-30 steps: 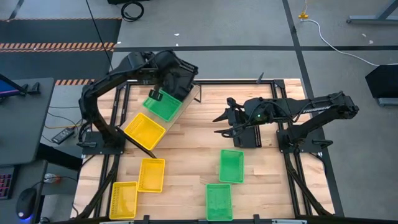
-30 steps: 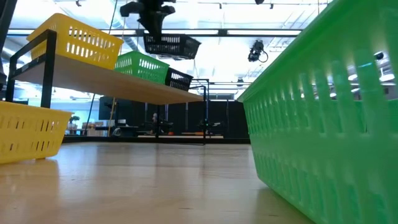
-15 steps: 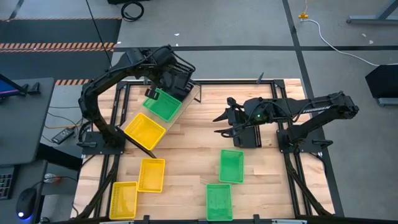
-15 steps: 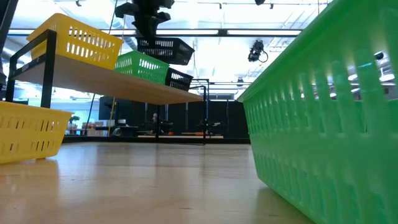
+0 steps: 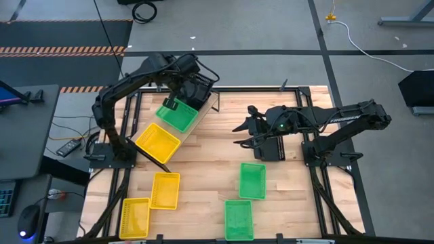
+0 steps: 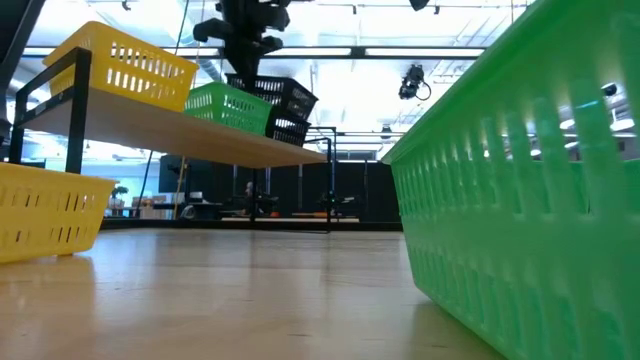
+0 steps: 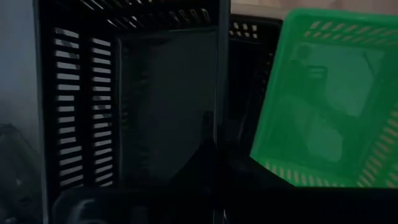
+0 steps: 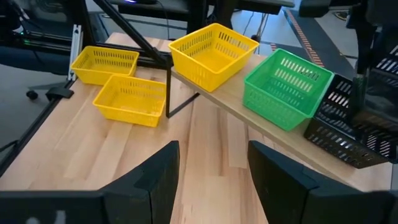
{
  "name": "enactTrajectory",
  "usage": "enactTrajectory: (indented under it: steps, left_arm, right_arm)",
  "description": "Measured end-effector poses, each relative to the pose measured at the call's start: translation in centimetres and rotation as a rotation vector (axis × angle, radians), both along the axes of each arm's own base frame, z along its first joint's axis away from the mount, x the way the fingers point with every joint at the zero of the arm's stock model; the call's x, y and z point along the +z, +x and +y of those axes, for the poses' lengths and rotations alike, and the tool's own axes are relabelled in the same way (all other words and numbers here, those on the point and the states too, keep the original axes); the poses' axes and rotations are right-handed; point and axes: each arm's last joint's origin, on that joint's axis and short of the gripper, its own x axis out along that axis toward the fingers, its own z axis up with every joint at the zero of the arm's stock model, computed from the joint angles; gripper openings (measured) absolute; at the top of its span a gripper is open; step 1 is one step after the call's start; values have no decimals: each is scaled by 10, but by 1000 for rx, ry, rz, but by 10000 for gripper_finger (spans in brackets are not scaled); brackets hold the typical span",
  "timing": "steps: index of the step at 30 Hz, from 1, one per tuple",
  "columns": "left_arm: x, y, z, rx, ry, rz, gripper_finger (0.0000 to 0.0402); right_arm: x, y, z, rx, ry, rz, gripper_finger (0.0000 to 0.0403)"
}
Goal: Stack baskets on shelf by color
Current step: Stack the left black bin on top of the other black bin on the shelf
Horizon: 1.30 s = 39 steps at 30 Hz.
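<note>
Nearest the low camera a green basket (image 6: 520, 190) sat on the table (image 5: 210, 163), a second green one (image 5: 239, 219) close by and two yellow baskets (image 5: 150, 203) at the front left. Mid-table the right gripper (image 5: 239, 133) hung with fingers apart, holding nothing, a black basket (image 5: 272, 148) beside it. Farther back the shelf (image 8: 267, 127) carried a yellow basket (image 8: 212, 54), a green basket (image 8: 286, 87) and a black one (image 8: 348, 140); the left gripper (image 5: 182, 68) was clamped on another black basket (image 6: 280, 95) just above that black one
</note>
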Motion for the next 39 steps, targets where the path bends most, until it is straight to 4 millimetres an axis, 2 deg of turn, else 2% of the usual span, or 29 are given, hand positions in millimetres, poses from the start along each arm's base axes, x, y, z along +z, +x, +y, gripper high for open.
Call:
enactTrajectory:
  steps: [4, 11, 20, 26, 30, 39]
  left_arm:
    - [-5, 0, 1, -4, -26, 35, 11]
    - [-6, 2, -3, -31, -109, -1, 29]
    - [-6, 1, -3, -9, -125, 2, 46]
    - [-6, 2, -1, 20, -67, 14, 69]
    - [-4, 4, 2, 117, -26, -29, 79]
    - [-3, 10, 2, 173, -15, -101, 83]
  right_arm:
    - [0, 0, 0, -7, 14, 3, 197]
    - [-1, 0, -2, -14, 14, 7, 197]
    - [-1, 0, -7, -32, 13, 6, 197]
    - [-1, 0, -7, -32, 13, 6, 197]
    - [-1, 1, -7, -32, 13, 6, 197]
    - [-1, 1, -7, -21, -10, 7, 197]
